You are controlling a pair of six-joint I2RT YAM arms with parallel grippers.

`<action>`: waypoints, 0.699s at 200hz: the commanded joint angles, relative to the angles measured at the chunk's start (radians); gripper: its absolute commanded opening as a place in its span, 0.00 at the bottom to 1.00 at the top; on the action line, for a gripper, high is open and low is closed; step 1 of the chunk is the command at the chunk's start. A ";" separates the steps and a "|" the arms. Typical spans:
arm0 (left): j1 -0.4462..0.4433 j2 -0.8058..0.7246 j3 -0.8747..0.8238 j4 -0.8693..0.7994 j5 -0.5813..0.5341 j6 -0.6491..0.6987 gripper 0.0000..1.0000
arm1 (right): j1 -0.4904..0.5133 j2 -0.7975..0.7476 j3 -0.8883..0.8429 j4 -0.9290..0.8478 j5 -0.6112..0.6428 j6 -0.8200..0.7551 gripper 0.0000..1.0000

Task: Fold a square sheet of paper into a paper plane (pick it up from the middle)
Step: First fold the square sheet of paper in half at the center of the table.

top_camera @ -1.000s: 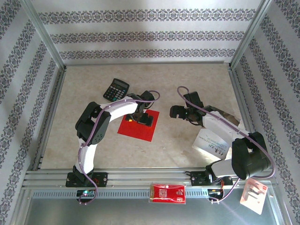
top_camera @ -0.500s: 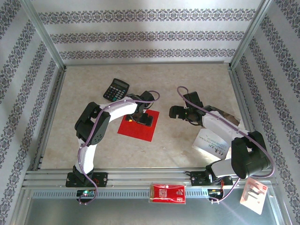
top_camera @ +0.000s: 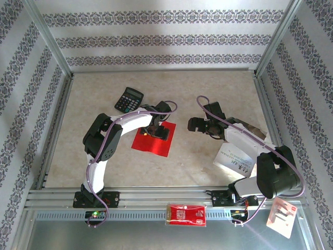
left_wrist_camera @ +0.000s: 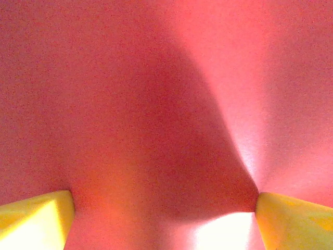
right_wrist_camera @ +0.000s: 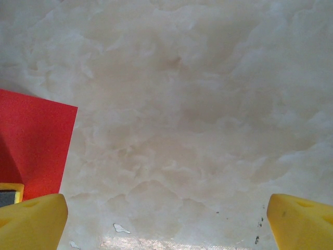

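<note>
Pressing down mid-sheet with left gripper (top_camera: 157, 130), jaws spread, nothing pinched yet.
Planted there probably to bunch a ridge for the middle pickup: yellow fingertips (left_wrist_camera: 36, 213) down on square sheet of paper (left_wrist_camera: 156, 104), hump rising between. Lying near table (top_camera: 208, 88) centre, slightly toward left edge. Hovering near its right side over bare tabletop: right gripper (top_camera: 199, 125), spread, empty.

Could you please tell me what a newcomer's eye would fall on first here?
The bright red square sheet of paper at the centre of the pale marbled table stands out, the left gripper pressing on it with jaws apart. The right gripper hangs open beside it; a black calculator lies just beyond.
</note>
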 commanded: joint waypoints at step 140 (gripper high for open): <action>-0.013 -0.378 -0.405 0.805 0.558 -0.370 0.31 | -0.079 -0.077 0.018 -0.091 0.001 -0.057 0.98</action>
